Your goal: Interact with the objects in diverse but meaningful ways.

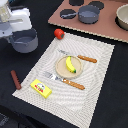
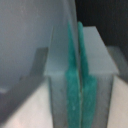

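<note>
Exterior and wrist views of the tabletop. Your arm (image 1: 12,20) enters at the exterior view's upper left, its white wrist bent down over a grey pot (image 1: 24,41) that is held up above the black table (image 1: 105,90) just off the far-left corner of the striped mat (image 1: 95,65). The gripper (image 2: 76,75) reaches into that pot; in the wrist view you see its two green pads (image 2: 72,85) pressed nearly flat together with a thin grey wall, seemingly the pot's rim, pinched between them, so the gripper is closed on the pot.

Take the mat as your landmark for the rest. The red tomato (image 1: 59,33) lies at the mat's far edge, just beside the pot and apart from the gripper. The brown sausage (image 1: 15,79) lies on the black table off the mat's left side, nearer the camera than the pot. The yellow block (image 1: 41,88) rests on the mat's near-left corner. At the mat's centre a tan plate (image 1: 60,70) carries the yellow banana (image 1: 70,64), with a knife (image 1: 80,57) on the far side of the plate and a fork (image 1: 63,80) on the near side, both with orange handles. Beyond the mat, a brown board (image 1: 107,27) holds a second grey pot (image 1: 88,13).
</note>
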Motion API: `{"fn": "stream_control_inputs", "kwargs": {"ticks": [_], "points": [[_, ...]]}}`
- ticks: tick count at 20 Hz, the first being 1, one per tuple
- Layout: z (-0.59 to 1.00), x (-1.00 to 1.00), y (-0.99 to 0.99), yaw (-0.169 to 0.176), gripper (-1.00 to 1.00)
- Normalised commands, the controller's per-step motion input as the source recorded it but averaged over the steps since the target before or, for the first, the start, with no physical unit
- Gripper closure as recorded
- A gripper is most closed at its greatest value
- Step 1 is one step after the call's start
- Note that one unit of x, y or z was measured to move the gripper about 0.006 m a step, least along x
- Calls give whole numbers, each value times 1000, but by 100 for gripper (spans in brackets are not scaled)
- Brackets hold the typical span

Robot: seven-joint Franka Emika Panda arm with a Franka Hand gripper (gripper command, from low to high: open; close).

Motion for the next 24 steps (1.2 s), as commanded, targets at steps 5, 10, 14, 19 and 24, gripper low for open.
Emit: {"fn": "stream_control_inputs", "kwargs": {"ticks": [5, 10, 14, 19, 24], "points": [[-90, 368, -158, -23, 100], [-55, 399, -197, -47, 100], [-31, 420, -205, -60, 100], [-40, 369, -205, -63, 100], [2, 273, -117, -36, -100]]}}
